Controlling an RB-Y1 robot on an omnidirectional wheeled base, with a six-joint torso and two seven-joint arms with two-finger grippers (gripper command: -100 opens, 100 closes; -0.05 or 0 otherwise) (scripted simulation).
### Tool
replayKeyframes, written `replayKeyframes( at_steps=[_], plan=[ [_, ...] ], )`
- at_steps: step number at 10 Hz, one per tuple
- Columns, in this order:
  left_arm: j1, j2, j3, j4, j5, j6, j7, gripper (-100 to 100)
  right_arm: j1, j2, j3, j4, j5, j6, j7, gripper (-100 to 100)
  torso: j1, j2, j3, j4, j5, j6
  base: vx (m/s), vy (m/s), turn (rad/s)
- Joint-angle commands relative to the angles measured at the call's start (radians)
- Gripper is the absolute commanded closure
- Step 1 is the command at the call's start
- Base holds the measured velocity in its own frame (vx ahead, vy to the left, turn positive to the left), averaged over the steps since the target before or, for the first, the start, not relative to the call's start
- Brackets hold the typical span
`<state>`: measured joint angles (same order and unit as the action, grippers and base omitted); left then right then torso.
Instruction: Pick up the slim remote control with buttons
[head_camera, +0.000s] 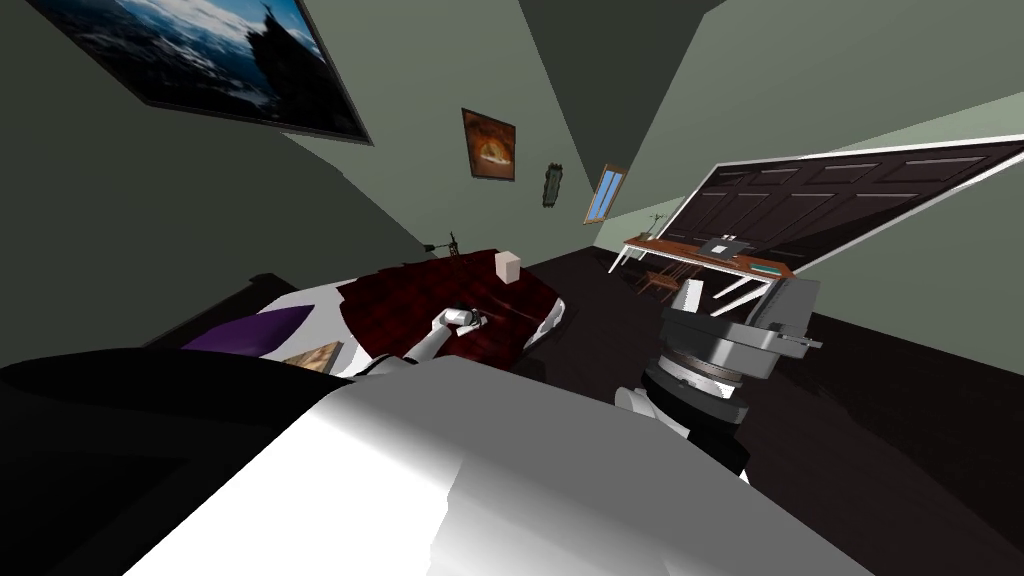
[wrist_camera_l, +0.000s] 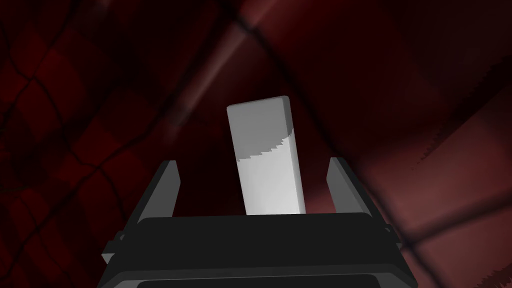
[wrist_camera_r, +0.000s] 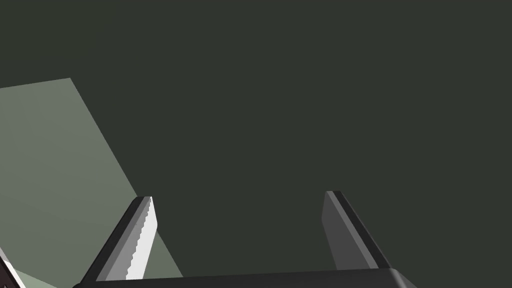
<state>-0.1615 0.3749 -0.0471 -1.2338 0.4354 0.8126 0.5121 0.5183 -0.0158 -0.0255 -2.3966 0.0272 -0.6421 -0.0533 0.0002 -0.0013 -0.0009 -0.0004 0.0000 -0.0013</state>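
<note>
Left gripper (wrist_camera_l: 253, 161) over the dark red quilted bedspread (wrist_camera_l: 100, 100), its fingers spread wide and holding nothing. The slim white remote (wrist_camera_l: 267, 155) lay flat on the bedspread between the two fingers, touching neither. Its long axis ran straight away from the gripper's body, so its long edges faced the fingers. No buttons could be made out. The right gripper (wrist_camera_r: 239, 195), likewise released and empty, was well apart from the bedspread.
</note>
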Motion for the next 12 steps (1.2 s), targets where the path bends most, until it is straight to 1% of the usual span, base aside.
replayKeyframes(
  at_steps=[1,2,3,4,5,6,7,8,9,10,12],
  plan=[
    [-0.037,0.015,-0.003,0.050,0.019,0.050,0.016,-100,0.000,0.000,0.000,0.000,0.000,0.000,0.000,0,0.000,0.000,0.000,0.000,0.000,0.000,0.023,0.012,-0.106],
    [-0.037,0.015,-0.003,0.062,0.019,0.069,0.016,-100,0.000,0.000,0.000,0.000,0.000,0.000,0.000,0,0.000,0.000,0.000,0.000,0.000,0.000,0.023,0.015,-0.058],
    [-0.063,0.028,-0.006,0.104,0.034,0.101,0.029,-100,0.000,0.000,0.000,0.000,0.000,0.000,0.000,0,0.000,0.000,0.000,0.000,0.000,0.000,0.031,0.017,-0.106],
    [-0.063,0.028,-0.006,0.107,0.034,0.117,0.029,-100,0.000,0.000,0.000,0.000,0.000,0.000,0.000,0,0.000,-0.001,0.000,0.000,0.000,0.000,0.025,0.018,-0.048],
    [-0.087,0.042,-0.009,0.136,0.048,0.156,0.041,-100,0.000,0.000,0.000,0.000,0.000,0.000,0.000,0,0.000,0.000,0.000,0.000,0.000,0.000,0.019,0.017,-0.080],
    [-0.087,0.042,-0.009,0.150,0.048,0.163,0.041,-100,0.000,0.000,0.000,0.000,0.000,0.000,0.000,0,0.000,0.000,0.000,0.000,0.000,0.000,0.015,0.017,-0.050],
    [-0.110,0.056,-0.011,0.186,0.061,0.201,0.052,-100,0.000,0.000,0.000,0.000,0.000,0.000,0.000,0,0.000,0.000,0.000,0.000,0.000,0.000,0.022,0.016,-0.092],
    [-0.110,0.056,-0.011,0.190,0.061,0.206,0.052,-100,0.000,0.000,0.000,0.000,0.000,0.000,0.000,0,0.000,0.000,0.000,0.000,0.000,0.000,0.021,0.014,-0.048],
    [-0.131,0.070,-0.014,0.227,0.074,0.247,0.063,-100,0.000,0.000,0.000,0.000,0.000,0.000,0.000,0,0.000,0.000,0.000,0.000,0.000,0.000,0.022,0.013,-0.070],
    [-0.131,0.070,-0.014,0.227,0.074,0.247,0.063,-100,0.000,0.000,0.000,0.000,0.000,0.000,0.000,0,0.000,0.000,0.000,0.000,0.000,0.000,0.017,0.012,-0.041],
    [-0.165,0.097,-0.019,0.287,0.095,0.315,0.082,-100,0.000,0.000,0.000,0.000,0.000,0.000,0.000,0,0.000,0.000,0.000,0.000,0.000,0.000,0.017,0.015,-0.087]
  ],
)
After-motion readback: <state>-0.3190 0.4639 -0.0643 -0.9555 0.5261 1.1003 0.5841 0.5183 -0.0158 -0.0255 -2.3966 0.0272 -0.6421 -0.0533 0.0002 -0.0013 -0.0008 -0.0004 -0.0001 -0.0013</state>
